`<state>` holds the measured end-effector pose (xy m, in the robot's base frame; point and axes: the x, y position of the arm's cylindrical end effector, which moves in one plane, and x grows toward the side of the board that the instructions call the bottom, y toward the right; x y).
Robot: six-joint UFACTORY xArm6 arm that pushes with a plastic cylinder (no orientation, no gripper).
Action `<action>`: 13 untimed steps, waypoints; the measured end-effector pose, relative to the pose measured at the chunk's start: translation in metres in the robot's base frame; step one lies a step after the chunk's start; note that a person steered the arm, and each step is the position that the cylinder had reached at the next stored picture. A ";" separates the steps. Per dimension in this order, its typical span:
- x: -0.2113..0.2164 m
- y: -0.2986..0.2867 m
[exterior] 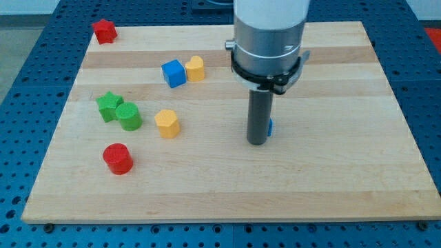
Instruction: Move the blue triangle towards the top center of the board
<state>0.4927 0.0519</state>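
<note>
The blue triangle [270,127] shows only as a sliver at the right edge of the rod, near the middle of the table [344,172]; its shape cannot be made out. My tip [257,142] rests right beside it, touching or nearly so, on its left. The arm has no fingers, so nothing is held.

Well to the view's left lie a blue cube [174,74] touching a yellow block [195,68], another yellow block [167,123], a green star [109,107] against a green cylinder [129,116], and a red cylinder [118,158]. A red block [104,31] sits at the top-left corner.
</note>
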 end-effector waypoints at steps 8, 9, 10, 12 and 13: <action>-0.035 -0.054; -0.047 -0.054; -0.059 -0.049; -0.086 -0.051; -0.086 -0.077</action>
<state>0.4062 -0.0252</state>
